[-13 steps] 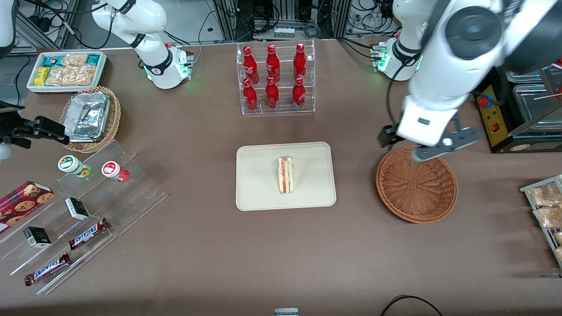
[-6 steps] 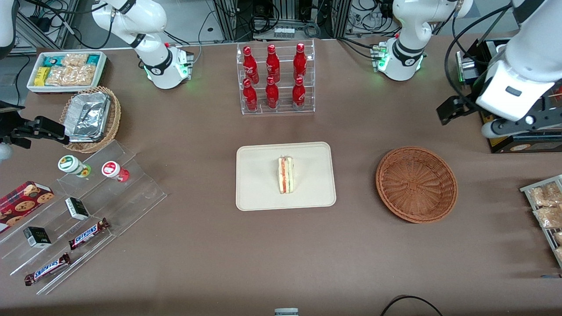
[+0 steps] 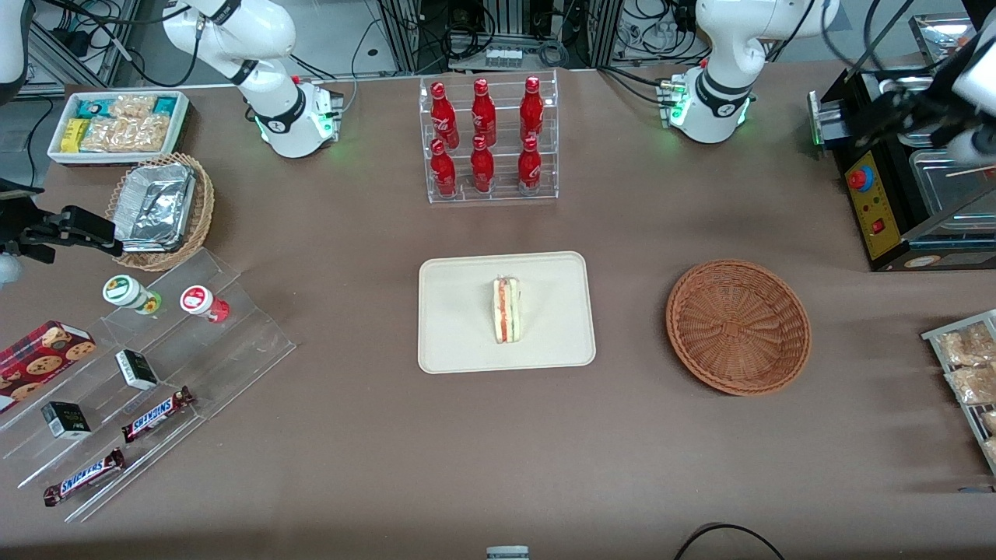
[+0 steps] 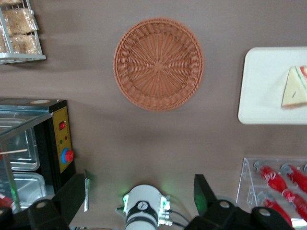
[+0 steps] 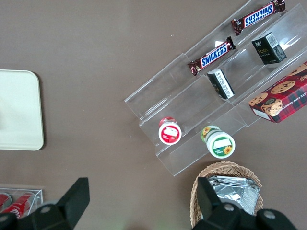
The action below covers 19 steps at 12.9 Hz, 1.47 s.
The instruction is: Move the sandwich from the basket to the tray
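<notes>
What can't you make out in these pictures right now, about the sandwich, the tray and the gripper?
- Gripper: open in the left wrist view, high over the table; the front view's edge cuts it off, near the black machine.
- Sandwich: on the tray; its filling is too small to identify.
- Tray: cut off by the edge in both wrist views.
- Basket: fully seen, holds nothing.

- The brown bench carried the tray, the empty basket, a bottle rack and a clear stepped stand.
- The gripper hung high above the bench, jaws spread.
</notes>
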Each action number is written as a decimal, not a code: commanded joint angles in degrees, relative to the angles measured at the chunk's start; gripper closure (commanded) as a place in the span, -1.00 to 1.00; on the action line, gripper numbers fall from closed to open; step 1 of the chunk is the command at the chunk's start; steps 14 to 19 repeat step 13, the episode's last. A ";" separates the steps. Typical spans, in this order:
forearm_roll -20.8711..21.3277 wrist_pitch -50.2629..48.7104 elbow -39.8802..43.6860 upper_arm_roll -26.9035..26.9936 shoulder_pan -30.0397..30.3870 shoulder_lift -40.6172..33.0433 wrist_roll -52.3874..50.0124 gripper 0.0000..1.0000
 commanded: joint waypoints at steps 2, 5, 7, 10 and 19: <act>-0.66 -0.65 -4.22 1.07 0.37 -4.27 5.33 -0.99; -0.83 0.92 -4.05 0.90 1.08 -3.14 5.87 -0.99; -1.36 3.91 -3.96 0.63 1.08 -1.73 5.87 -0.99; -2.15 6.47 -4.22 0.46 1.17 -0.14 5.87 -0.99; -2.68 7.87 -3.96 0.46 1.52 1.00 5.87 -0.99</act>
